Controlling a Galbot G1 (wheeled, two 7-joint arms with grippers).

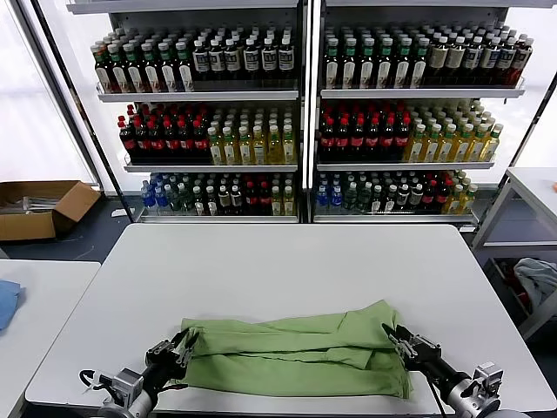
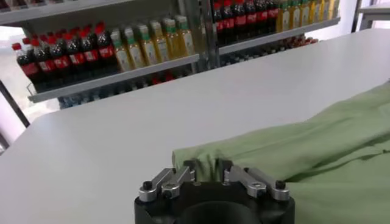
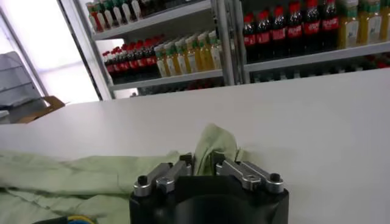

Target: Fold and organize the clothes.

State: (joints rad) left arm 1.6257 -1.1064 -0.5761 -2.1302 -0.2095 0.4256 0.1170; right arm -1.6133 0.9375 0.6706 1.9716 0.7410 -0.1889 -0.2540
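Both wrist views show each narrowly parted pincer, left (image 2: 207,172) and right (image 3: 203,163), opening at the green shirt (image 1: 296,353).

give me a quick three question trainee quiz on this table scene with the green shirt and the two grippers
1. True or false: the light green soft fabric shirt lies bunched in a long strip across the near edge of the white table.
2. Which end of the shirt is each gripper at?
A. left gripper at the robot's left end, right gripper at the right end
B. both at the left end
C. both above the middle
3. Fill in: the shelves behind the table are stocked with rows of ____.

Key: 1 true; 2 A; 3 bottles
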